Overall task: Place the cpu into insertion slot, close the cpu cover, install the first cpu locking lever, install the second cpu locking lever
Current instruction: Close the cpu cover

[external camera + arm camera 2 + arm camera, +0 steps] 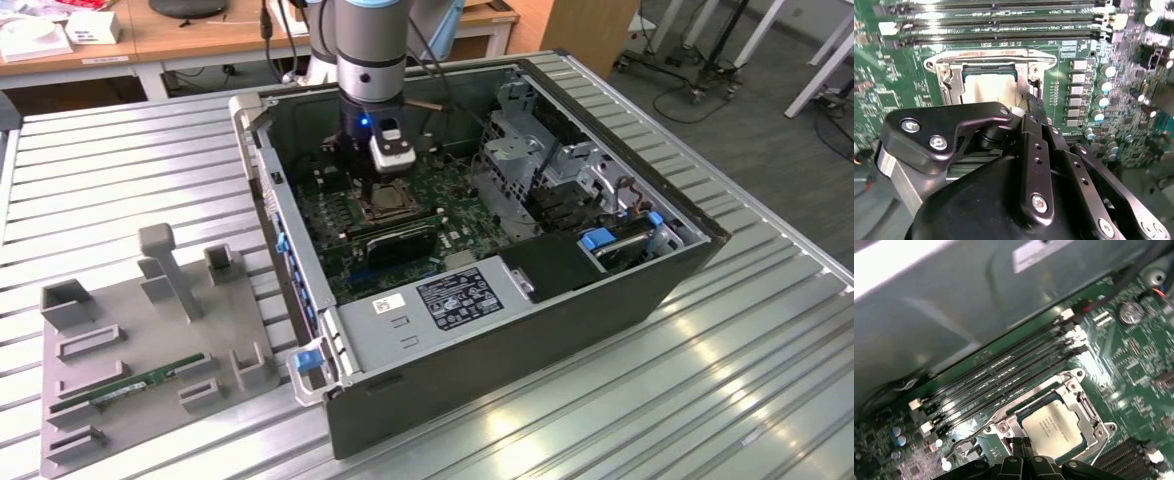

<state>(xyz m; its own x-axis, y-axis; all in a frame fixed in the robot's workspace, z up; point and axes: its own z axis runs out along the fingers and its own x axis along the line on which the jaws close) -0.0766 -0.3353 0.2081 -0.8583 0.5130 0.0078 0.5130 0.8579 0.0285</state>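
Placement is done, as you can see: the small, flat, square cpu point(1054, 426) with its silver-grey metal top sits in the socket on the green motherboard point(1134, 355). That board lies inside the open dark computer case point(441, 390), which rests on its side across the middle of the slatted metal desk point(120, 160).

You will find the thin silvery square cpu cover point(1088, 412) lying down flat around the chip, its open centre leaving the metal top bare.

Your black gripper point(1021, 446) hangs just over the socket's edge, on the side facing the row of small round capacitors. Its two fingertips are pressed together with nothing visible between them. Whether they touch the frame you cannot tell.

A thin silvery wire lever point(970, 435) runs beside the socket close to the gripper. You cannot tell from these views whether it is latched.

In the exterior view the arm comes straight down into the case. Just beside the case, toward the desk's corner at the exterior view's lower left, sits a grey moulded fixture tray point(80, 400). A long green memory stick point(147, 380) lies in it, well apart from the gripper.
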